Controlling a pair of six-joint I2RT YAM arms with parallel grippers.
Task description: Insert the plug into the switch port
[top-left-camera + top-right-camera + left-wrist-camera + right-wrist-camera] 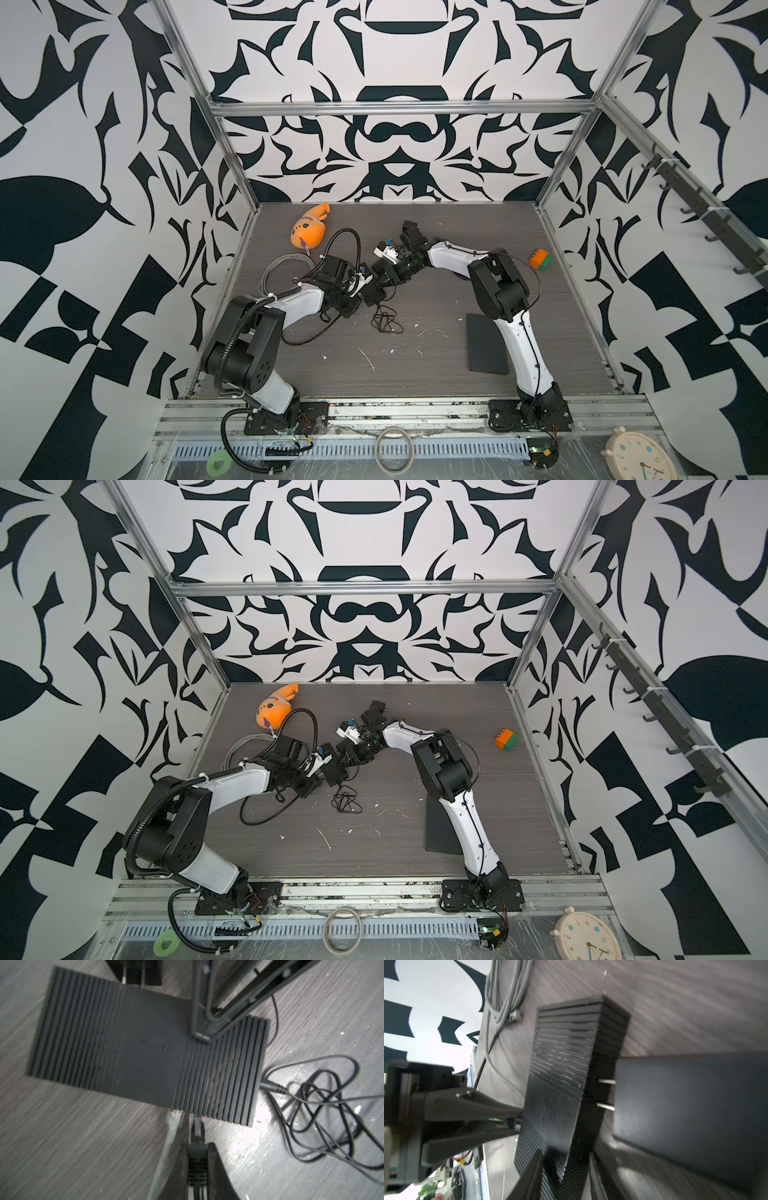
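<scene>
Left fingers (212, 1153) are pinching the black plug (198, 1126) tight, its tip meeting the switch (124, 1043) at its port edge, beside a grey plug (174, 1120). Right fingers (536, 1161), half-spread, are clamping the switch's far end.

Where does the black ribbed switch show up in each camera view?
In a top view: switch just below centre.
In a top view: below centre, slightly left.
Left wrist: fills the middle.
Right wrist: centre, seen obliquely.
Shared landmark: grey cable.
</scene>
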